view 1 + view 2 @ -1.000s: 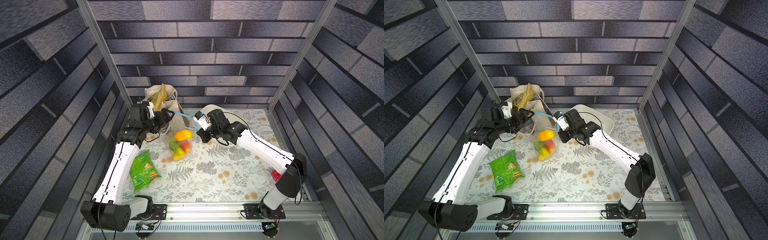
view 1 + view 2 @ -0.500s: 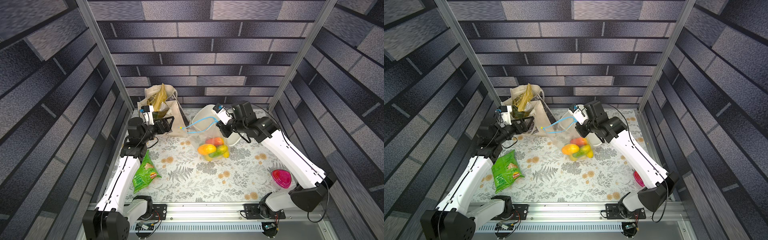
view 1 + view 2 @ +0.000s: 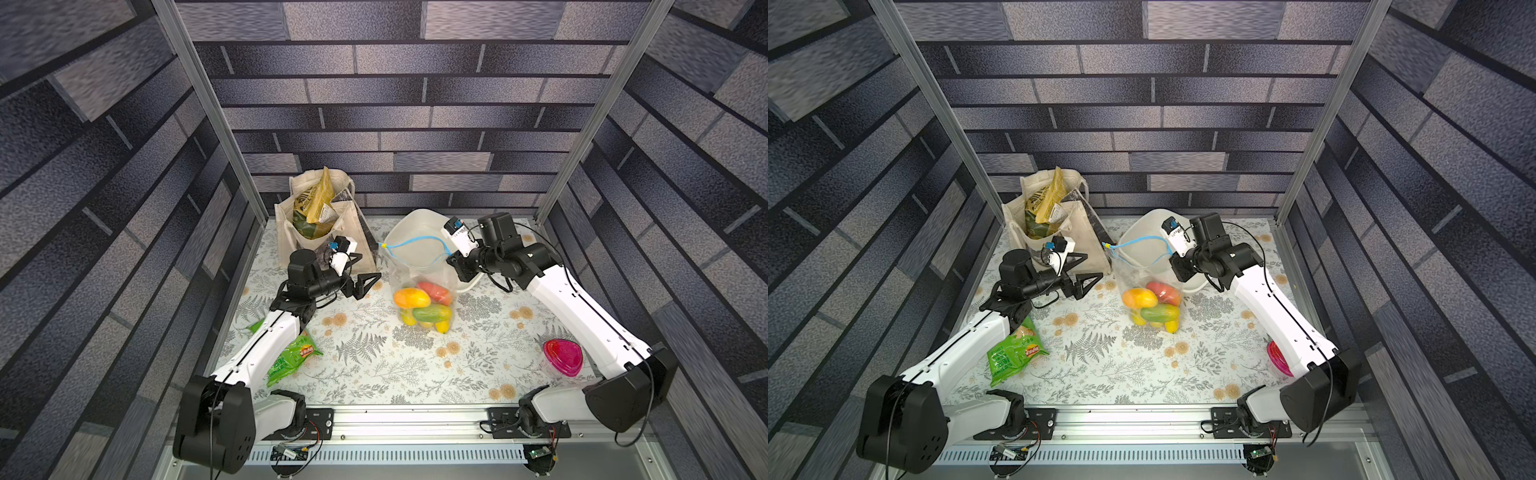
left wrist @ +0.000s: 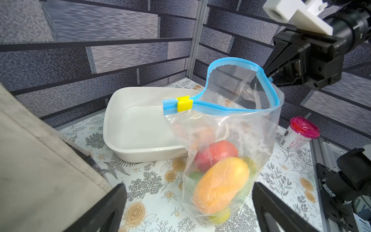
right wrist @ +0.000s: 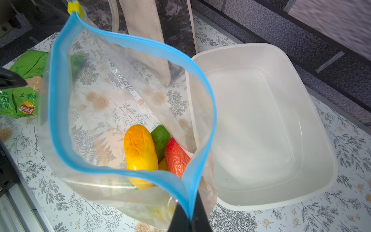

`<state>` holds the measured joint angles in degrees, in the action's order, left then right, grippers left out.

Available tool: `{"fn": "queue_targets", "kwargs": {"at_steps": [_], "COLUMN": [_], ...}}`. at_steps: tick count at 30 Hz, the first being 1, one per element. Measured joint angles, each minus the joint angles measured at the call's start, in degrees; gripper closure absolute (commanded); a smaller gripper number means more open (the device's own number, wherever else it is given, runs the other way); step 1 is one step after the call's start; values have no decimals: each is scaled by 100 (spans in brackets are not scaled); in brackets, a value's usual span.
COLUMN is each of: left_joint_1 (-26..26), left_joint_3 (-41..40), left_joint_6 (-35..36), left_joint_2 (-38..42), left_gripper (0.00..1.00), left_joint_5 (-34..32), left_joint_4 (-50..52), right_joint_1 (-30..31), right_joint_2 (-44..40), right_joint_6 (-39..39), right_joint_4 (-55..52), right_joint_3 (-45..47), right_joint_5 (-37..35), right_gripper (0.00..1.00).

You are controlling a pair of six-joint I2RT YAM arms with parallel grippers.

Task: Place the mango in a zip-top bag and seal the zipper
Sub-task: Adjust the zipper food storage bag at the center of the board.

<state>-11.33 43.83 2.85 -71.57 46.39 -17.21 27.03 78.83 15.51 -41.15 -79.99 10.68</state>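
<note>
Beside the white tub (image 4: 124, 94), the zip-top bag (image 4: 230, 130) hangs from my right gripper, mouth upward.

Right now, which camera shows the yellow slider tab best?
The left wrist view: the slider tab is large, sharp and unobstructed at the end of the zipper. The right wrist view catches it at the frame's edge; both top views show only a tiny yellow speck.

Clear zip-top bag (image 4: 230, 140) hangs from my right gripper, zipper (image 4: 184, 103) open, mango (image 4: 220, 184) inside.
</note>
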Motion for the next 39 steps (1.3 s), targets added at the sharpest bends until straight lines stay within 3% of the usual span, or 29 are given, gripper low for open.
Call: {"fn": "queue_targets", "kwargs": {"at_steps": [7,12,16,18,19,23,29,31,33,34,37,39], "left_joint_1": [-105,-199,-240,-284,-304,-413,-450,-448,-448,-448,-448,-448], "left_joint_3": [1239,1829,2240,2420,2562,3250,4122,4277,4385,4417,4452,4452], "left_joint_6": [619,863,1069,1226,1346,1943,2883,3123,3324,3394,3506,3560], "left_joint_2": [-1349,-1757,-2015,-2107,-2173,-2496,-2852,-2887,-2889,-2889,-2887,-2887], "left_gripper": [6,26,50,52,54,75,89,91,95,97,98,98], "left_joint_5": [638,1191,1681,1862,1947,2262,2542,2562,2575,2581,2555,2503], "left_joint_4": [116,214,437,680,848,1825,3407,3836,4205,4345,4647,4789], "right_joint_1": [-286,-459,-579,-625,-649,-708,-802,-822,-837,-848,-859,-859], "right_joint_2": [-232,-232,-232,-232,-232,-232,-212,-166,-111,-90,-72,-98], "right_joint_6": [92,133,157,175,190,258,302,282,216,160,55,-2], "right_joint_4": [227,306,313,319,328,330,326,308,249,212,15,-74], "right_joint_3": [337,398,411,413,420,452,466,435,354,289,2,-208], "right_joint_5": [420,540,599,627,647,750,778,713,570,505,393,402], "right_gripper": [96,96,96,95,95,95,92,79,50,41,28,23]}}
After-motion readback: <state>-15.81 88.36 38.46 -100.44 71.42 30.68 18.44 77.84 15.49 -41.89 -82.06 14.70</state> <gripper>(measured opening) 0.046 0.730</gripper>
